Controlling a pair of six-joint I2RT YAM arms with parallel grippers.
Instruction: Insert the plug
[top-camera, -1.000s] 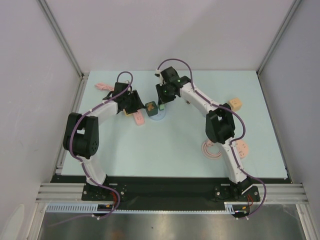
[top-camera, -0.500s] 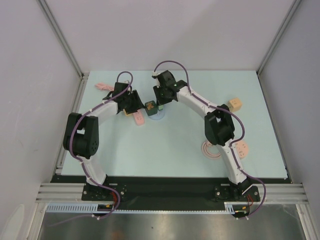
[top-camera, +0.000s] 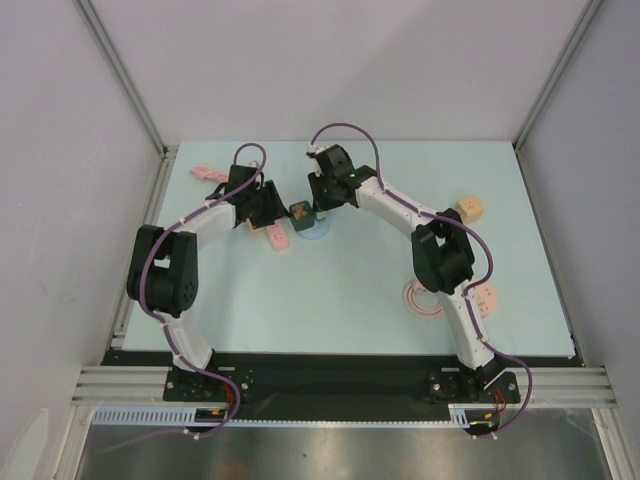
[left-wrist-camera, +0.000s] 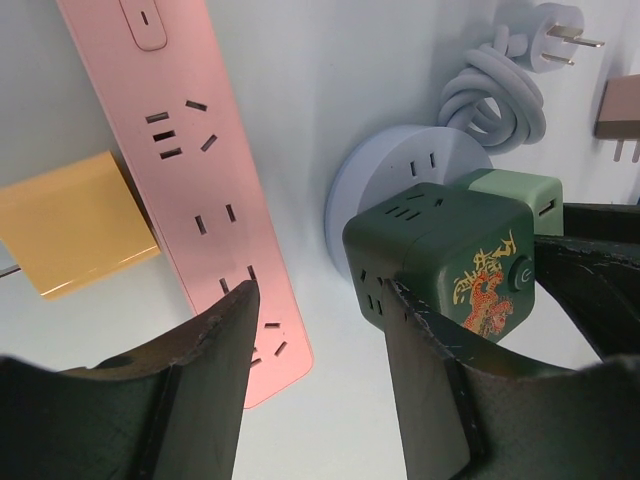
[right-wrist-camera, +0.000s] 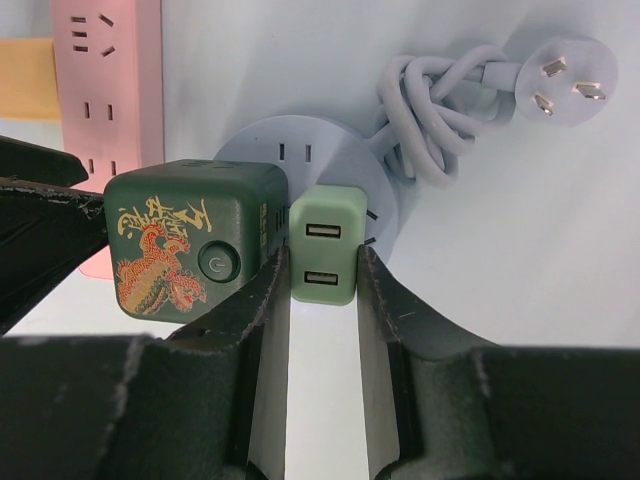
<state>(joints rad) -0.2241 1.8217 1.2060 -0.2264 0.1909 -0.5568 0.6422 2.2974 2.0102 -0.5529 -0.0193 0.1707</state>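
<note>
Two dark fingers (right-wrist-camera: 268, 300) of the right gripper (right-wrist-camera: 322, 285) pinch the light green plastic plug block (right-wrist-camera: 322, 245) by its sides, with its two USB ports facing the wrist camera. The plug block sits flush against the side of a dark green cube socket (right-wrist-camera: 190, 235) printed with a gold and red dragon and a round power button. Whether its prongs are seated in the cube cannot be told from these views. Both sit over a pale lavender round socket disc (right-wrist-camera: 300, 140). The disc's coiled cord (right-wrist-camera: 440, 100) ends in a three-pin plug (right-wrist-camera: 565, 80) lying flat on the light blue table (top-camera: 350, 290).

The left gripper (left-wrist-camera: 320, 295) has its fingers (left-wrist-camera: 225, 340) spread with nothing between them. One finger sits against the cube socket's near lower edge. Just beyond the other finger lies a long pink power strip (left-wrist-camera: 205, 190), and a yellow block (left-wrist-camera: 70, 220) lies just beside the strip's outer edge.
</note>
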